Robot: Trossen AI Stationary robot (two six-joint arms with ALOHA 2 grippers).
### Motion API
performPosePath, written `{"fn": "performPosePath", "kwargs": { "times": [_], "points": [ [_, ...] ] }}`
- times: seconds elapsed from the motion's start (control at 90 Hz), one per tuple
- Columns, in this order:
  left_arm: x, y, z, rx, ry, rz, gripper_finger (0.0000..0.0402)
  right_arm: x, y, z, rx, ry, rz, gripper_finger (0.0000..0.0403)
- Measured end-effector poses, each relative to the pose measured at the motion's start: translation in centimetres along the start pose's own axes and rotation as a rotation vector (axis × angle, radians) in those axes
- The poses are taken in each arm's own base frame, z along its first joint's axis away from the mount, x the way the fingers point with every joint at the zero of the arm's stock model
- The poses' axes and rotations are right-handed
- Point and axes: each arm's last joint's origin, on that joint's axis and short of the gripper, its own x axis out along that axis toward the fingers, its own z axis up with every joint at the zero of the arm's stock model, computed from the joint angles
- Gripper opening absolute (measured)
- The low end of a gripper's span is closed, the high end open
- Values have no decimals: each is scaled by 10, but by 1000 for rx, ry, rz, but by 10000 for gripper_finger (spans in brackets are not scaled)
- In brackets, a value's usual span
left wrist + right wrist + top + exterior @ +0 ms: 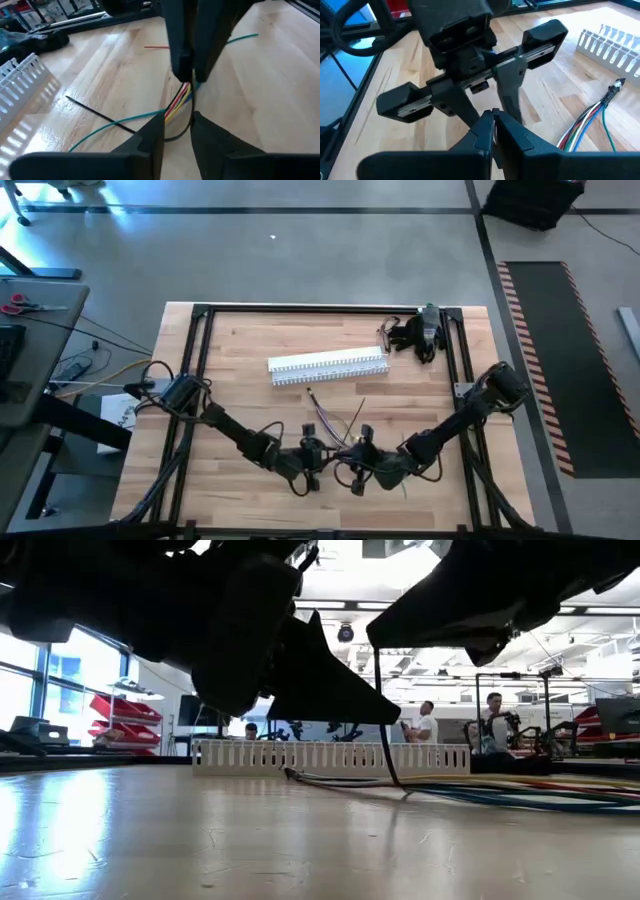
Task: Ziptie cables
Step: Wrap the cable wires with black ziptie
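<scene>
Here, thin multicoloured cables (pixel 181 98), black zip tie (pixel 102 116), pale wood table (pixel 250 405).

Near edge, centre — congested. The left gripper (pixel 312 463) and right gripper (pixel 352 465) meet tip to tip there, with the cables (pixel 335 427) between and just beyond them; nothing passes between the two. Both arms slant in from the side rails, closing the near corners to any crossing.

Mid-table: the channel (pixel 328 365) lies crosswise, a low wall. A strip of bare wood separates it from the cables. One black tie (pixel 100 115) is looped at the cables, held up by a gripper.

Far right corner — a dark tool (pixel 420 332) sits beside the channel's end.

The far left of the table (pixel 235 340) is open wood inside the black frame (pixel 190 345).
</scene>
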Motion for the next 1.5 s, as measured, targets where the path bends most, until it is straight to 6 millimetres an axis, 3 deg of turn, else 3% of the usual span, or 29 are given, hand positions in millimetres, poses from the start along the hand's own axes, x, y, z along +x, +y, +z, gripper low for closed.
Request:
{"fn": "performPosePath", "kwargs": {
  "times": [0.222,0.722,0.811,0.967,1.067,1.222,1.333,1.5],
  "points": [
    [-1,-2,0,18,2,-32,5,-2,1,-1,11,-3,-5,0],
    [7,5,-5,-75,74,-203,0,-1,0,-5,11,57,26,3],
    [9,8,-7,-108,107,-212,0,-1,0,-4,-9,75,57,22],
    [10,9,-8,-136,120,-231,0,-15,-8,12,-31,102,27,94],
    [10,9,-9,-144,129,-240,0,-27,-28,22,-25,177,-82,142],
    [10,9,-9,-147,128,-246,0,-32,-78,27,93,327,-279,193],
    [11,10,-9,-149,130,-255,0,-20,-116,18,210,407,-293,212],
    [11,10,-9,-149,132,-265,0,7,-162,5,371,402,-159,225]
  ]
}}
